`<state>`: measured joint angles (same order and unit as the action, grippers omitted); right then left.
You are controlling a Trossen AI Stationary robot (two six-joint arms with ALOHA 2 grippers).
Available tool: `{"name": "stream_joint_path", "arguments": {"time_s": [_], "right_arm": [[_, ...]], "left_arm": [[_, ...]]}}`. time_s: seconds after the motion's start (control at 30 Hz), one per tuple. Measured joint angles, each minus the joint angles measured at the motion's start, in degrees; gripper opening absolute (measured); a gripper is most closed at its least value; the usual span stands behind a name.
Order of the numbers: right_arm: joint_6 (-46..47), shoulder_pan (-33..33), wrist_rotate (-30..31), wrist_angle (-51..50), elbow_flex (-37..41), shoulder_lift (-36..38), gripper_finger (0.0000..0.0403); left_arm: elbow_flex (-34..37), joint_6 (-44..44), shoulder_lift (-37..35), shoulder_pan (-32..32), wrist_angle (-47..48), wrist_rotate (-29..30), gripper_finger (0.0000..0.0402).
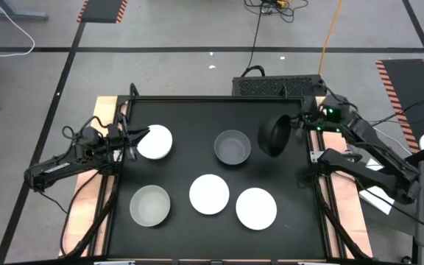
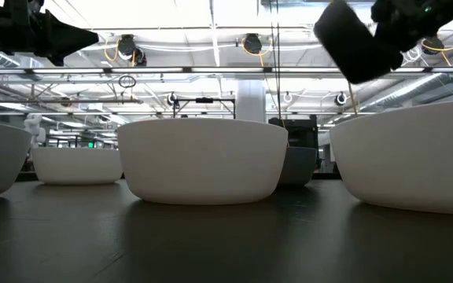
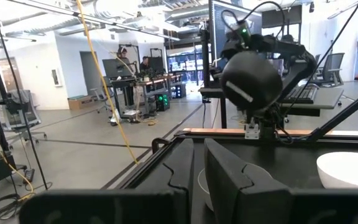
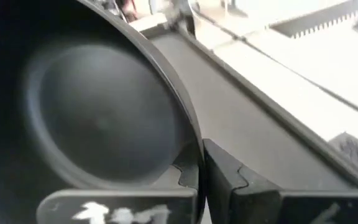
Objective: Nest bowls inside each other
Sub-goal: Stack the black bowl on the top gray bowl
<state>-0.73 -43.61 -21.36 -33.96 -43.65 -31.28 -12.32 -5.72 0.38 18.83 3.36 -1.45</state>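
now right gripper (image 1: 291,129) pinched tight on black bowl (image 1: 274,136) rim.

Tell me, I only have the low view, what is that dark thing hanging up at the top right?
Observer: It is the black bowl, pinched by its rim in the right gripper and tilted on its side.
Operator: Is it over another bowl?
Observer: No, it hangs beside the grey bowl, over bare mat.
Operator: And the left arm?
Observer: The left gripper is well above a white bowl on the table's left side.
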Motion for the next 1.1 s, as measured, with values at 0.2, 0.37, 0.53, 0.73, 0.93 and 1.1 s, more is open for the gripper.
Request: {"name": "stream_joint_path", "arguments": {"time_s": [0.2, 0.37, 0.53, 0.73, 0.93, 1.1], "right_arm": [[0.88, 2.26, 0.28, 5.11, 6.48, 5.69, 0.0], [0.61, 2.49, 0.39, 5.32, 10.51, 11.29, 0.0], [2.96, 2.49, 2.48, 4.07, 11.25, 15.26, 0.0], [11.54, 2.49, 3.29, 9.01, 15.29, 17.72, 0.0], [15.01, 2.49, 3.32, 23.21, 25.47, 17.61, 0.0], [14.77, 2.49, 3.32, 33.88, 30.37, 17.57, 0.0]], "left_arm": [[0.0, 0.04, 0.0, 0.0, 0.0, 0.0, 0.0042], [0.0, 0.08, 0.0, 0.0, -0.04, 0.0, 0.0042], [0.0, 0.22, 0.0, 0.0, -0.04, 0.0, 0.0042], [0.0, 0.2, 0.0, 0.0, 0.11, 0.01, 0.0042], [0.0, 0.0, 0.0, 0.0, 0.28, 0.01, 0.0042], [0.0, 0.1, 0.0, 0.0, 0.26, 0.0, 0.0042]]}}
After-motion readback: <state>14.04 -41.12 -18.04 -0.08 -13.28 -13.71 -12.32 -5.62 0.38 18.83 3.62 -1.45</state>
